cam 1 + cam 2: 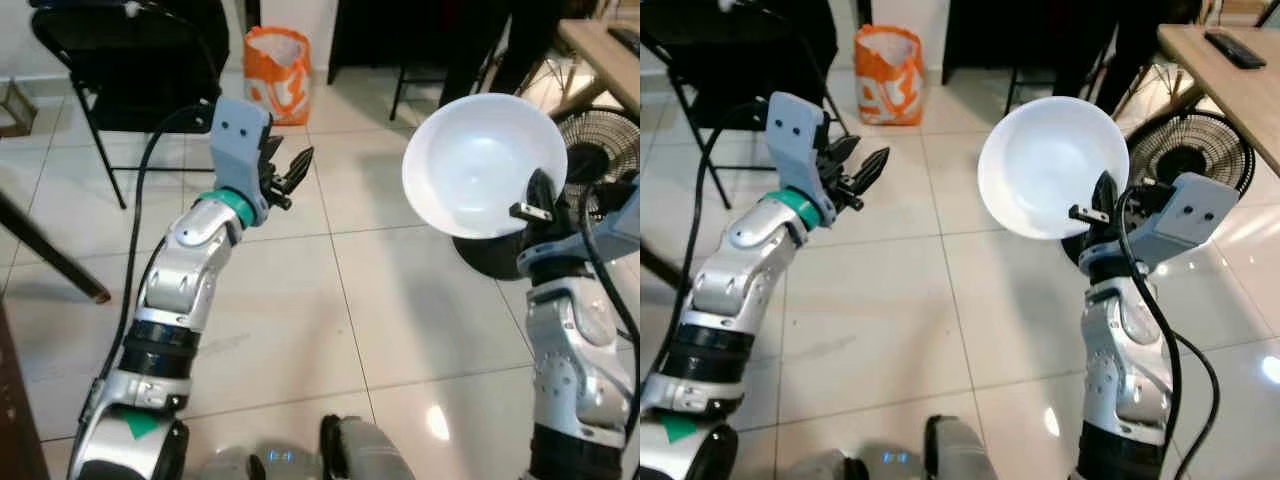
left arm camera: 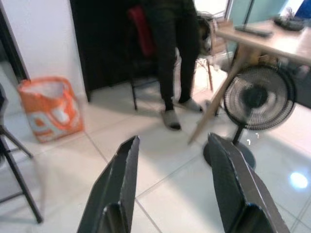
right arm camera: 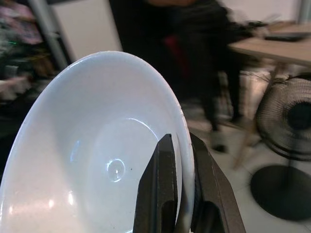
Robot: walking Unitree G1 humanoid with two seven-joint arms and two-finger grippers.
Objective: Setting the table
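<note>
Both silver arms rise from the bottom of the head views over a pale tiled floor [image 1: 300, 330]. On the left, the left gripper [image 1: 292, 172] is held up in the air with its fingers [image 2: 121, 184] spread apart and nothing between them; beyond it stand a black folding chair [image 1: 130, 60] and an orange bag [image 1: 277, 72]. On the right, the right gripper [image 1: 1102, 200] pinches the rim of a white bowl [image 1: 1050, 165], one finger inside the rim and the other outside, closed tight on it. That bowl is tilted, its hollow facing the camera, held above the floor. Behind it stands a black floor fan [image 1: 1200, 150], and a wooden worktop [image 1: 1230, 75] lies at the far right.
</note>
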